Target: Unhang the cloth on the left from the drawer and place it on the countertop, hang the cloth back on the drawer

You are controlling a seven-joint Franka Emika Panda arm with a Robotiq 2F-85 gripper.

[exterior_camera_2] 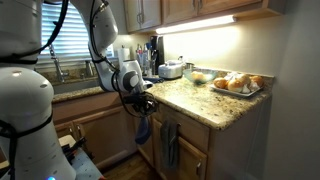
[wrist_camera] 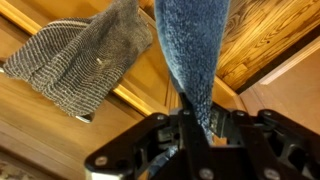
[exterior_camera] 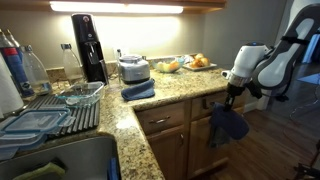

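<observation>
Item: cloth point(exterior_camera: 228, 125), pinched in narrow gripper point(exterior_camera: 231, 98), dangling beside drawer point(exterior_camera: 205, 104). Step: prob. hang back. Next: you let go of it at the drawer.

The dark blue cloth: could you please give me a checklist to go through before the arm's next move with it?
1. Fingers shut on the dark blue cloth: ok, the fabric is pinched between them.
2. Cloth on the drawer: cannot tell; it hangs from the fingers close to the cabinet front.
3. Grey cloth outside the grip: ok, it hangs beside on the wood.
4. Drawer to hang on: ok, it is close beside the cloth.
5. Cloth's lower end above the floor: ok in both exterior views.
</observation>
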